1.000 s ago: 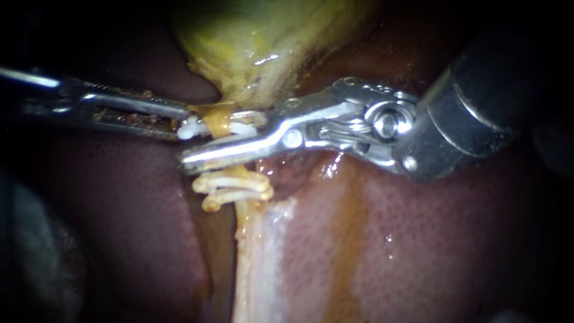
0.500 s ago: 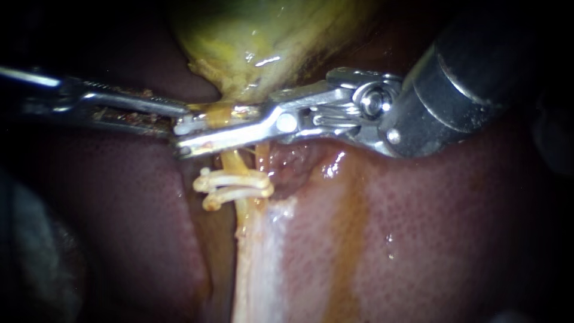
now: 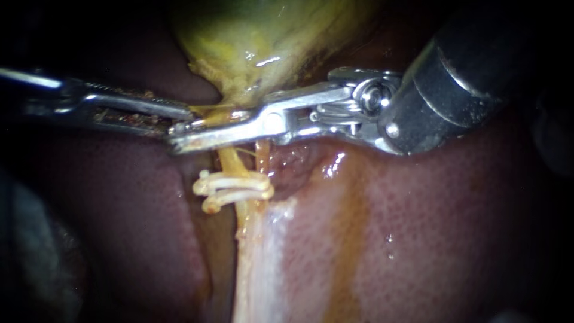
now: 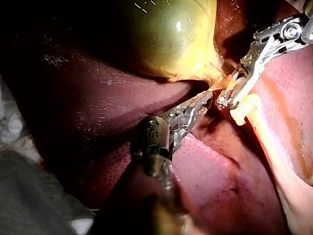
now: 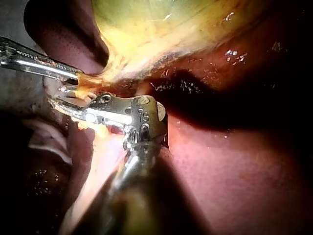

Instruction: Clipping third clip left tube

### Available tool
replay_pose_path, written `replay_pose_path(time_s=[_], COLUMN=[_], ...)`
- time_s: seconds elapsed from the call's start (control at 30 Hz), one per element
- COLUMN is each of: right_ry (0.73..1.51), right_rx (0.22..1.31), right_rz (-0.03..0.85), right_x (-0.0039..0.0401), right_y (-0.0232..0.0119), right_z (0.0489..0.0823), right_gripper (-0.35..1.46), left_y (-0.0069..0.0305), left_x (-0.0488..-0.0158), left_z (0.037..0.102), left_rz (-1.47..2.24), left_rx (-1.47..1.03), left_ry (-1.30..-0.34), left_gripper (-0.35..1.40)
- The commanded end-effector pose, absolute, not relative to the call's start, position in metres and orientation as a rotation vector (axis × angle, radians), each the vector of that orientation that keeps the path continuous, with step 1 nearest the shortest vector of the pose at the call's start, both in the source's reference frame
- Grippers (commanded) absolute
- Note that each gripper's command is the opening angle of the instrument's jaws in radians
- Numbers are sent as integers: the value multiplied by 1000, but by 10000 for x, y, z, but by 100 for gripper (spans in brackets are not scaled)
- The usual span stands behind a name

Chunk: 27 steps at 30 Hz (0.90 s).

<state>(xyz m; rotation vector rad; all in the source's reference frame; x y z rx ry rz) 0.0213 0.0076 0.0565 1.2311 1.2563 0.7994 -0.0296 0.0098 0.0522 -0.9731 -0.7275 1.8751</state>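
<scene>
Right instrument jaws clamp the tube; left instrument jaws seemingly grip the gallbladder.

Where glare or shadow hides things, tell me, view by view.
Endoscope view: glare whitens the right instrument, shut on the tube; the corners are black. Left wrist view: highlights on the gallbladder, deep shadow beside the left instrument. Right wrist view: a shadow band darkens the liver beside the gallbladder.
</scene>
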Motion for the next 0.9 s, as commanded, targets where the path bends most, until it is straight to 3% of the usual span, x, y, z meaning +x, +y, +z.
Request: replay_pose_path(time_s=[0.03,0.1,0.9], right_ry=[1254,1242,1236], right_rx=[1235,1253,1265], right_rz=[803,819,824], right_x=[213,211,205], right_y=[76,76,72], right_z=[565,565,562], right_gripper=[-20,-35,-35], left_y=[98,98,98], left_x=[-296,-296,-296], left_z=[522,522,522], left_rz=[1875,1875,1875], left_rx=[-973,-973,-973], left_ry=[-727,-727,-727], left_gripper=[-35,-35,-35])
